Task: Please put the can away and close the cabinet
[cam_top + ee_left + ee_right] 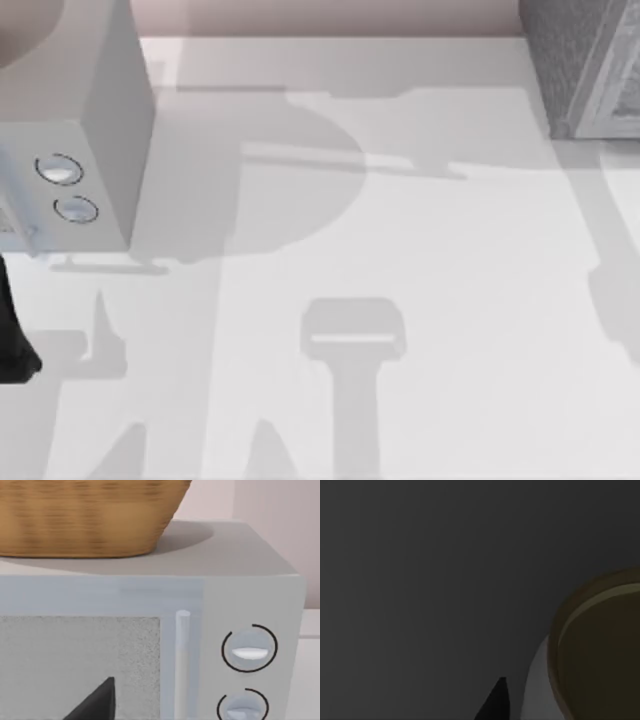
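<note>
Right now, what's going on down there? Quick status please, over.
Left gripper facing the microwave, fingers unclear. Basket on top of it. Right wrist view is dark. Cabinet at the table's far right corner.

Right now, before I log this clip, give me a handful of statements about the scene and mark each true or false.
1. A woven wicker basket sits on top of the grey microwave. True.
2. The microwave has three round dials. False: two round dials show, one above the other.
3. In the top view the microwave stands at the table's left side. True.
4. The white tabletop is covered with cans in the top view. False: its visible stretch carries shadows, and no cans.
5. The right wrist view is brightly lit. False: it is dark.
</note>
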